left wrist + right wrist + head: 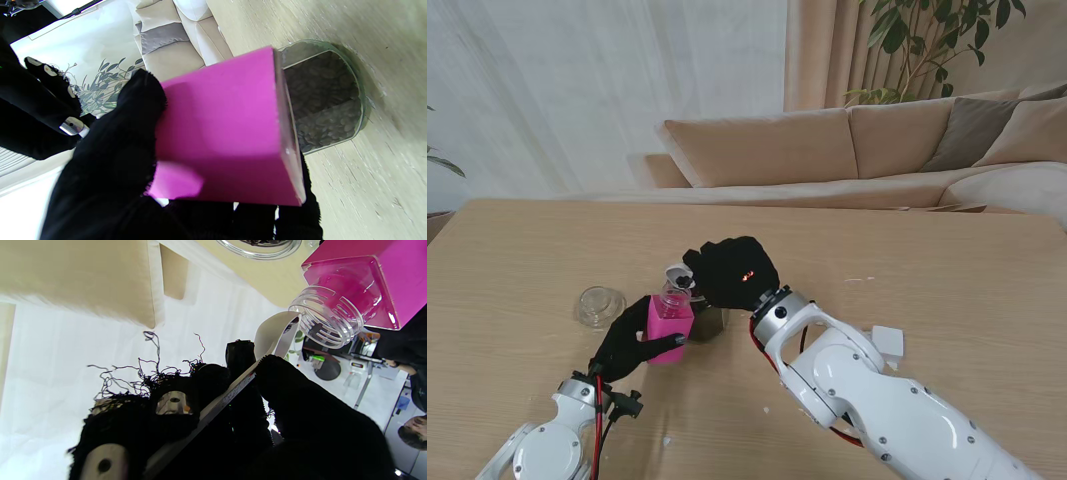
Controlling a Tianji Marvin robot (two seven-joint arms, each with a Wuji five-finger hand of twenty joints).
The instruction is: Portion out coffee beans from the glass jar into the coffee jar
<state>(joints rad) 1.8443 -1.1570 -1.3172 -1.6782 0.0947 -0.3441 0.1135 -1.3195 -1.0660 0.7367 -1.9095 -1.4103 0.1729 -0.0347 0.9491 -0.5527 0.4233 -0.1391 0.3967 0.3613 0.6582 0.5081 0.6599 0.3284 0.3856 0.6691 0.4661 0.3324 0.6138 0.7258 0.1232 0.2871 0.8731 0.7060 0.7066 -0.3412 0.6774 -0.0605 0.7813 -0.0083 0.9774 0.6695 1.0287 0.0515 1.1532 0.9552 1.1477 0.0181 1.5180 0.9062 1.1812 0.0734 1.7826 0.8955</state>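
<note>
My left hand (630,342) is shut on the pink coffee jar (670,320), fingers wrapped around its sides (110,160). The jar's clear threaded neck (328,321) is uncapped. My right hand (732,272) is shut on a pale spoon (277,333), thumb and fingers pinching the handle. The spoon's bowl (677,276) sits at the rim of the pink jar's mouth, with something dark in it. The glass jar (708,322) stands just behind and to the right of the pink jar (227,133), and its coffee beans (325,96) fill much of it.
A round glass lid (600,305) lies on the wooden table (947,260) to the left of the pink jar. A small white piece (887,343) shows beside my right forearm. A beige sofa (827,150) runs beyond the table's far edge.
</note>
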